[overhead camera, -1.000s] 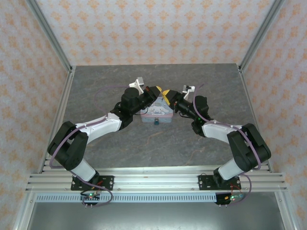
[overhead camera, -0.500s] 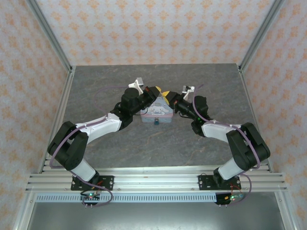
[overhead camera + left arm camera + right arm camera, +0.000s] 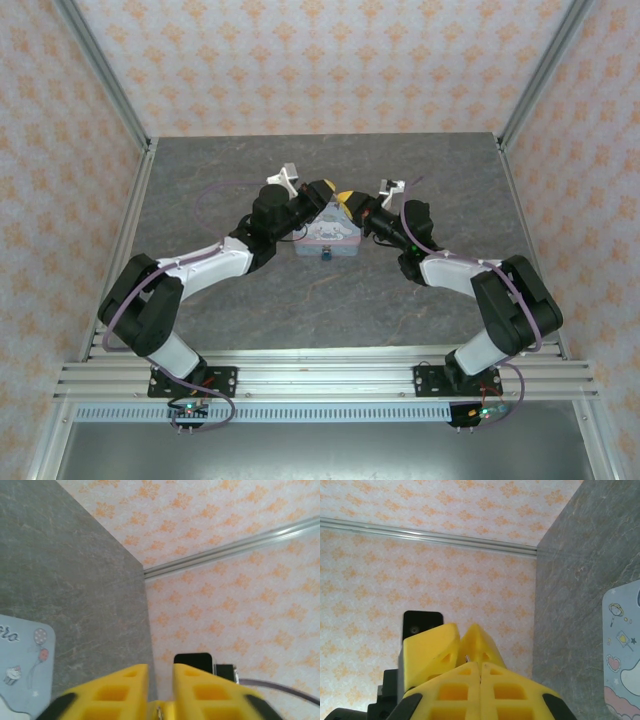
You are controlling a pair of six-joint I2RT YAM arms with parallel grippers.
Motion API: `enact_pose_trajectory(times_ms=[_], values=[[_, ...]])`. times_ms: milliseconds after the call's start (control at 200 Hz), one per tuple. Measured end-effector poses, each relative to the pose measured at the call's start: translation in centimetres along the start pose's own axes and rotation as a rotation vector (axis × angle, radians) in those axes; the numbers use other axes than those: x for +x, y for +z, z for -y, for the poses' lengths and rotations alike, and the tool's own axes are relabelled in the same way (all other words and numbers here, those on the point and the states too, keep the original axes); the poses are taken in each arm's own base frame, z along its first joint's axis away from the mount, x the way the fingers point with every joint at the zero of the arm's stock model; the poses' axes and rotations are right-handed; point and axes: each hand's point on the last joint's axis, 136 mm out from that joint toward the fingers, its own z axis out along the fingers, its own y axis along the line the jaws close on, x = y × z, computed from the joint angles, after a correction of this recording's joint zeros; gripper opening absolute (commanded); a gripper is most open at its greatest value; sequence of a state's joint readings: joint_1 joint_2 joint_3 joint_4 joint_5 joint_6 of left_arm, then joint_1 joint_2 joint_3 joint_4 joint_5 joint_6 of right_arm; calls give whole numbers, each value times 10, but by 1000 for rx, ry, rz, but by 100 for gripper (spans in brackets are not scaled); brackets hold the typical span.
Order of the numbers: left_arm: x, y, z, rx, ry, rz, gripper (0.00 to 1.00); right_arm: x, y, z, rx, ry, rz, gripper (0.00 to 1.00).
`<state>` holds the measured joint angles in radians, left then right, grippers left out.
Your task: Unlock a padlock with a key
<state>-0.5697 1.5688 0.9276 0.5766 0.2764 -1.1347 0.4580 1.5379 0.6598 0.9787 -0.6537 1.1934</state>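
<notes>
Overhead view: left arm [image 3: 205, 268] and right arm [image 3: 465, 272] mirror each other, elbows bent outward and forearms angled inward. The left gripper [image 3: 330, 196] and right gripper [image 3: 352, 205] meet nearly tip to tip. Wrist views: the left gripper's yellow fingers [image 3: 125, 690] stand parallel with a narrow gap between them. The right gripper's fingers [image 3: 455, 690] are pressed flat together.

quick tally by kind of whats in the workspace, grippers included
grippers: 2 (left gripper, right gripper)
pale-blue tin: 1
padlock: 1
key: 1
total: 5
</notes>
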Motion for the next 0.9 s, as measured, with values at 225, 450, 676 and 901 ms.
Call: enact_pose_trajectory(times_ms=[225,450,676,901], values=[[-6,-35,13,-39,65,10,90,1,-11,29,103,23,6,0],[8,-75,-13,-182,205,-65,96,-7,-28,61,214,35,28,0],[64,-101,-99,-408,333,-275,90,-3,-39,85,300,28,14,0],[110,-102,-140,-488,445,-441,77,-2,-41,91,322,24,7,0]])
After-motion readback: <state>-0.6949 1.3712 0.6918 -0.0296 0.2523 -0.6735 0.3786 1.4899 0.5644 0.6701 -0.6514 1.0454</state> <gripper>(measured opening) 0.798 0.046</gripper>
